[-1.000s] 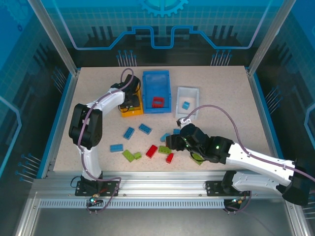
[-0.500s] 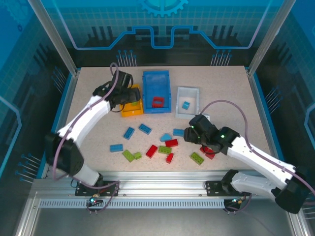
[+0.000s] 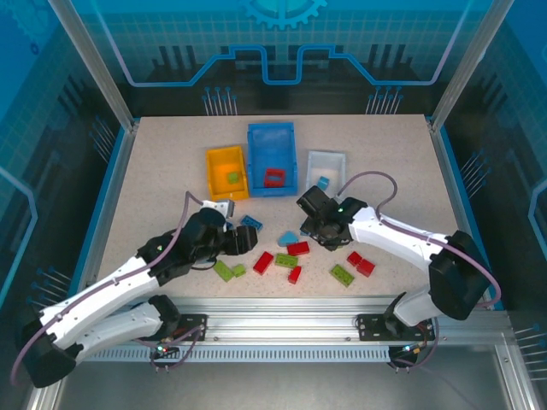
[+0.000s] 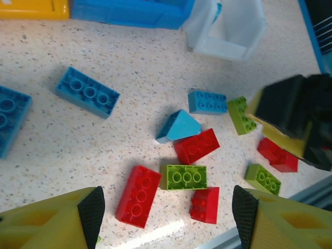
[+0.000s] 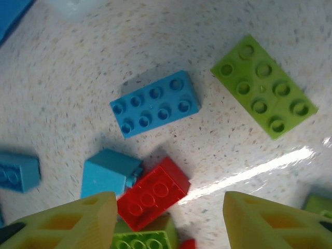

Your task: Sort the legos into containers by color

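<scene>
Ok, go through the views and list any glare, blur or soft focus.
Right wrist: a white glare streak crosses the table below the lime green brick, and the yellow fingers at the bottom edge are soft. Left wrist: a smaller glare patch lies beside the long red brick, and the right arm's tool looks blurred. Top external: evenly lit, bricks sharp.

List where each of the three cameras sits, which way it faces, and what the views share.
Top external: above and behind the bases, facing down on the table; both arms show whole, with the left gripper and right gripper.
Left wrist: on the left arm, facing down past its own fingers toward the white bin; the right gripper is at the right edge.
Right wrist: low over the blue brick, its own fingers at the bottom.
Shared: that blue brick and the red brick lie in both wrist views.
</scene>
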Motion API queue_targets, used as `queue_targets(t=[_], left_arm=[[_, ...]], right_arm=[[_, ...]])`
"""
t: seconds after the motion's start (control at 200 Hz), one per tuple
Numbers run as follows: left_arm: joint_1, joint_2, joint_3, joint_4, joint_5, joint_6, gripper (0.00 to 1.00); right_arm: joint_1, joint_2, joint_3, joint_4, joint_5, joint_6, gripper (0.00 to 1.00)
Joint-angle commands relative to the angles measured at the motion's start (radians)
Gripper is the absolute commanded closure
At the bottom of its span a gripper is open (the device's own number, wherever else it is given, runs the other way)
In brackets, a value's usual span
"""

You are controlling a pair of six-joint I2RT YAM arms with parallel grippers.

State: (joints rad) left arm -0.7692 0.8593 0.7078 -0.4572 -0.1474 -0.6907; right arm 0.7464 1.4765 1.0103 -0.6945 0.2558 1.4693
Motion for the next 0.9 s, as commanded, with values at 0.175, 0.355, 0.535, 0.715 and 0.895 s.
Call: queue_targets(t=[0.175,0.355,0.535,0.715,0.895], left_arm=[[-0.010,-0.057,0.002,0.062,0.003,-0.019,0.30],[-0.015,-0.055,0.009,0.059,0.009,-0.018,0.30],[-0.018,-0.057,0.018,0.046,0.008,-0.010,0.30],[-0.021,-0.058,0.020,0.041,0.002,-0.010,0.31],[-0.022,-0.068,0.025,0.030,-0.004,-0.001,0.31]], right_arm=[[-0.097,0.166,0.113,0.046,-0.062,0.376,0.36],[-0.149,0.236,0.088,0.118,-0.165,0.461,0.34],[-0.157,0.269,0.078,0.149,-0.188,0.503,0.29],[-0.160,0.336,0.103,0.133,-0.198,0.527,0.37],[-0.165,0.355,0.082,0.160,-0.173,0.523,0.54]])
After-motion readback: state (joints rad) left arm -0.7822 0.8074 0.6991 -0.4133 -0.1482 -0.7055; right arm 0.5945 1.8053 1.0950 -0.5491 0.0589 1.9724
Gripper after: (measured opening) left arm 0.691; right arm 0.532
